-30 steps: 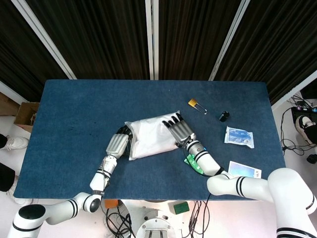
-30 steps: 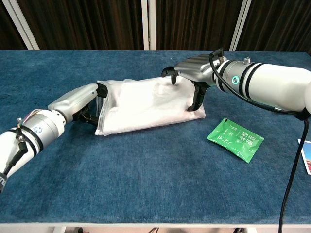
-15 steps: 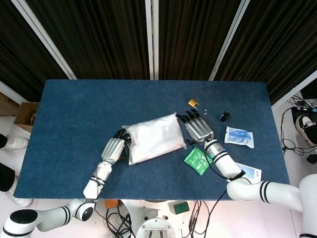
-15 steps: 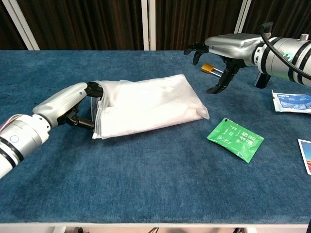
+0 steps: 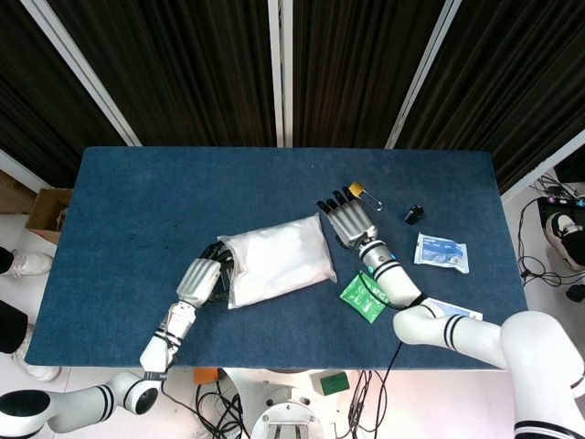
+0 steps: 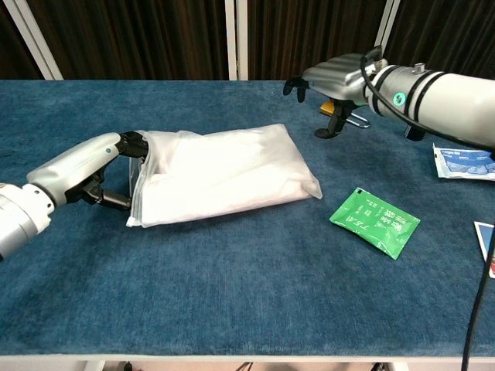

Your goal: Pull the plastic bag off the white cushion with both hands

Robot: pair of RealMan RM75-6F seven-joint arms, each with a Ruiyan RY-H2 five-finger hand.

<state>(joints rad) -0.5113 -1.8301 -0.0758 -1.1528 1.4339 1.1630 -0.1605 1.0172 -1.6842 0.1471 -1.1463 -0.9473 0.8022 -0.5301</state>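
The white cushion (image 5: 274,261) (image 6: 224,174) lies mid-table, still inside its clear plastic bag (image 6: 309,185). The bag's mouth faces my left hand (image 5: 203,279) (image 6: 89,166), which grips its open edge at the cushion's left end. My right hand (image 5: 347,219) (image 6: 332,77) hovers off the cushion's far right corner, fingers spread and holding nothing, apart from the bag.
A green sachet (image 5: 364,297) (image 6: 375,222) lies right of the cushion. A gold padlock (image 5: 356,190) sits just behind my right hand. Further right lie a small black object (image 5: 413,214), a blue-white packet (image 5: 441,252) (image 6: 464,162) and a card (image 5: 452,315).
My right hand lifted off the cushion and drew back to its far right. My left hand pulled the bagged cushion leftward by the bag's edge.
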